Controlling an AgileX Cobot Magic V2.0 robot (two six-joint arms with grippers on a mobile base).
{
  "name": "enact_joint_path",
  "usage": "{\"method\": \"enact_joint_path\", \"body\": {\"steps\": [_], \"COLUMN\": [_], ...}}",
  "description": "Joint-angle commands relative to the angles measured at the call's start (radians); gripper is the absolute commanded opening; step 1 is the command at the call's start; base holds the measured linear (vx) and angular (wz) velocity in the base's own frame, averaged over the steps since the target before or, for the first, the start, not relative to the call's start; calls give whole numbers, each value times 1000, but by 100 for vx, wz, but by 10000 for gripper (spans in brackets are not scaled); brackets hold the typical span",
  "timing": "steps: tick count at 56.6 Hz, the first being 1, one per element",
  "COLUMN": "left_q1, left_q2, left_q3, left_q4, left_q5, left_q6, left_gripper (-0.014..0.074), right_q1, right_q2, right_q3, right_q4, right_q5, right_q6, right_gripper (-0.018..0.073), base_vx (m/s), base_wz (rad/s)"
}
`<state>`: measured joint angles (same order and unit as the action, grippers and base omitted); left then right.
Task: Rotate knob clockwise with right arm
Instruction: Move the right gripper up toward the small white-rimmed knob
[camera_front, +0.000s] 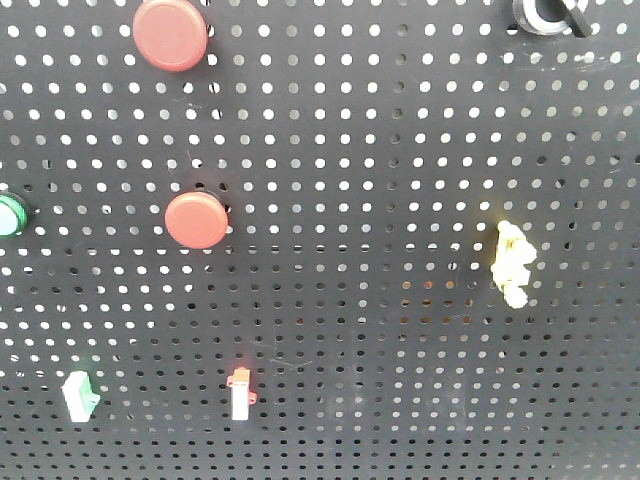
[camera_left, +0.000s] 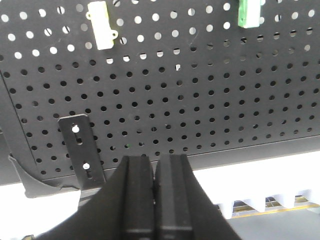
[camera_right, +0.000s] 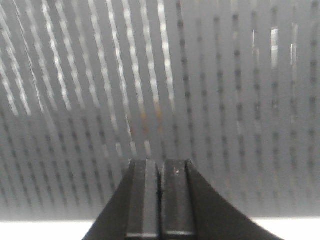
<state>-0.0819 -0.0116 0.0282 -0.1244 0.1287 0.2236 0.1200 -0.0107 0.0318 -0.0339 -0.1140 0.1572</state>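
Note:
The knob (camera_front: 548, 17), with a silver ring rim and a dark bar, sits at the top right edge of the black pegboard (camera_front: 380, 200) in the front view, cut off by the frame. Neither arm shows in the front view. My right gripper (camera_right: 160, 172) is shut and empty; its wrist view is blurred, with the pegboard (camera_right: 225, 100) streaked behind the fingers, and the knob is not in it. My left gripper (camera_left: 155, 170) is shut and empty near the pegboard's lower edge (camera_left: 250, 145).
Two red discs (camera_front: 171, 33) (camera_front: 196, 220), a green button (camera_front: 10, 215), a yellow fitting (camera_front: 512, 262), a green-white switch (camera_front: 78, 394) and an orange-white switch (camera_front: 240, 393) are on the board. A black bracket (camera_left: 81, 145) hangs at the lower edge.

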Motion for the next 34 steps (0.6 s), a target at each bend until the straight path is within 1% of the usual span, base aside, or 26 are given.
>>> {"method": "enact_joint_path", "body": {"steps": [1,5,11,19,25,29,34], "left_q1": [-8,-8,-8,-8,-8,-8,-8], "left_q2": [-17,-17,-17,-17,-17,-17,-17], "left_q3": [33,33,33,33,33,33,33], "left_q4": [-11,-11,-11,-11,-11,-11,-11], "left_q5": [-82,-82,-82,-82,-82,-82,-82], "left_q6": [-4,-4,-4,-4,-4,-4,-4], "left_gripper": [-6,-6,-6,-6,-6,-6,-6], "right_q1": [-4,-3,-3,-3,-3,-3,-3], "right_q2": [-11,-1,102,337,499,586,665], "right_q3": [-36,-135,-387,-726,-935,-1032,-1109], "right_q4": [5,-19,-126,-213,-199,-140,-76], "right_q5": [-177,-139,30,258,327,339,338], "right_q6": [14,7,-36,-47,-41,-34,-34], "right_gripper": [-8,-8,-8,-8,-8,-8,-8], "base_vx": [0,0,0,0,0,0,0], "base_wz": [0,0,0,0,0,0,0]}}
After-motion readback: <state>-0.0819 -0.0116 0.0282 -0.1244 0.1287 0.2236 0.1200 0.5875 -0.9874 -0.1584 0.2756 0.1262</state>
